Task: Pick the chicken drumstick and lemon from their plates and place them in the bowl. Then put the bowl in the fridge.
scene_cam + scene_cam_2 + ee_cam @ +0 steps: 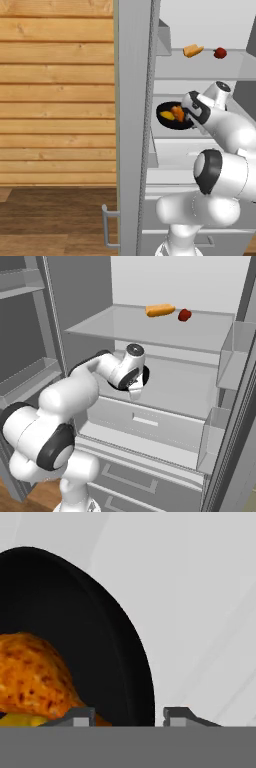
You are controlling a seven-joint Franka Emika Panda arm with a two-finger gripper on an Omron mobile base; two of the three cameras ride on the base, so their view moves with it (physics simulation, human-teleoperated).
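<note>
Bowl (pixel 174 116) w/ drumstick (pixel 178 112) + lemon (pixel 167 116) sits on fridge (pixel 165 381) mid shelf. Your gripper (pixel 129 716) straddles bowl rim, jaws parted, grip released. Left: pull arm out.

You've got no readable text here: no labels, brands, numbers or signs on the fridge (pixel 165 331), the bowl (pixel 170 124) or the food in it.
</note>
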